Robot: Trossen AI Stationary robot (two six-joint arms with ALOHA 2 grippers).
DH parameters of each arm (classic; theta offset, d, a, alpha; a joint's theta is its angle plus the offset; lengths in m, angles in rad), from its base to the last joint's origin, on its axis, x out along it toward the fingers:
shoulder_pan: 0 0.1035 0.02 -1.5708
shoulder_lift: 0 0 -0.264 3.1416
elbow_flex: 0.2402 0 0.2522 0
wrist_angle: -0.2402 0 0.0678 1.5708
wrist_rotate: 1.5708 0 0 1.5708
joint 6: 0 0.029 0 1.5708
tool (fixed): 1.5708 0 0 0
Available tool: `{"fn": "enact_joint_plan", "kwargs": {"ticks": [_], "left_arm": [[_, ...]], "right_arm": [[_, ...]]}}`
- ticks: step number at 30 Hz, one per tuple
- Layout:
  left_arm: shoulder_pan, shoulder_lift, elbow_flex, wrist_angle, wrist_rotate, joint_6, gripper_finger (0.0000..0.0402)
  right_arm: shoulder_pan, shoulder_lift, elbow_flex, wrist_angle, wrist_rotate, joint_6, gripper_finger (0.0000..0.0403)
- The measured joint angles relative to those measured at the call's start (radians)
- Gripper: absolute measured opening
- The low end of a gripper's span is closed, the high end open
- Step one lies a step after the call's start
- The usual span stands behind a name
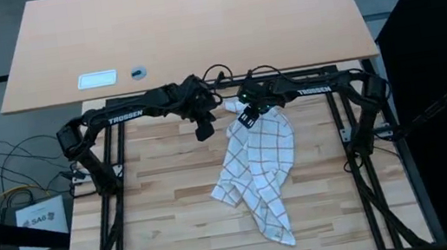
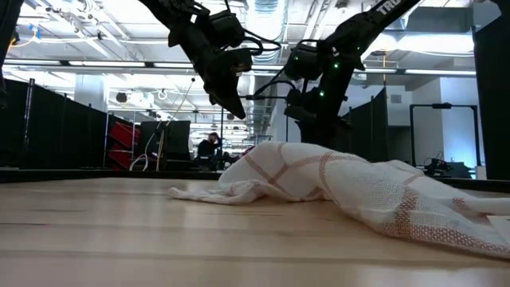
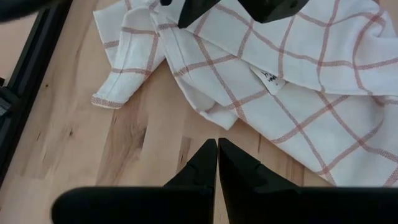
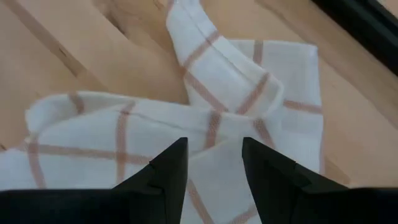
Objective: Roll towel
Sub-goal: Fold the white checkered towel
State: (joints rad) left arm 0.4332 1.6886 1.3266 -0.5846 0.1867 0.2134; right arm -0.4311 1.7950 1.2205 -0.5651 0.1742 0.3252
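Note:
The white towel (image 1: pixel 260 168) with thin reddish check lines lies crumpled on the wooden table, stretching from the far middle toward the near right. In the low view the towel (image 2: pixel 358 183) is a low heap. My left gripper (image 3: pixel 217 146) is shut and hangs above bare wood just left of the towel's far end (image 3: pixel 186 68); in the high view it (image 1: pixel 205 132) is at the far middle. My right gripper (image 4: pixel 214 149) stands open over the towel's bunched far end (image 4: pixel 205 118), a little above it in the low view (image 2: pixel 307 115), with nothing between its fingers.
A tan tabletop lies beyond the far edge with a small white card (image 1: pixel 97 79) and a small dark object (image 1: pixel 138 70). Black frame rails (image 1: pixel 116 201) run along both sides. Bare wood (image 1: pixel 166 212) shows left of and in front of the towel.

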Motion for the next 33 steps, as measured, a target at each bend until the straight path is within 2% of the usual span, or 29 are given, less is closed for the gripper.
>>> {"fn": "enact_joint_plan", "kwargs": {"ticks": [8,10,14,19,25,28,29,33], "left_arm": [[-0.007,0.000,0.000,0.000,0.001,0.011,0.0000],[-0.008,0.000,0.000,-0.001,0.001,0.013,0.0000],[-0.008,0.000,0.000,0.001,0.001,0.013,0.0000],[-0.009,0.000,-0.002,-0.003,0.000,0.029,0.0000],[-0.010,0.000,-0.002,-0.009,0.000,0.029,0.0000],[-0.012,0.000,-0.003,-0.010,0.000,0.028,0.0000],[-0.014,0.000,-0.003,-0.010,0.000,0.029,0.0000],[-0.021,0.000,-0.003,-0.009,0.024,0.045,0.0000]], "right_arm": [[-0.023,0.026,0.000,-0.021,0.000,-0.016,0.0127],[-0.024,0.026,0.000,-0.022,-0.004,-0.026,0.0099],[-0.030,0.026,0.000,-0.021,-0.062,-0.068,0.0014],[-0.036,0.013,-0.001,-0.023,-0.094,-0.074,0.0001],[-0.028,-0.102,-0.002,-0.121,-0.098,-0.125,0.0000],[-0.037,-0.141,-0.004,-0.107,-0.105,-0.145,0.0002],[-0.047,-0.142,-0.005,-0.088,-0.136,-0.150,0.0005],[-0.106,-0.071,-0.005,-0.082,-0.404,-0.170,0.0043]]}}
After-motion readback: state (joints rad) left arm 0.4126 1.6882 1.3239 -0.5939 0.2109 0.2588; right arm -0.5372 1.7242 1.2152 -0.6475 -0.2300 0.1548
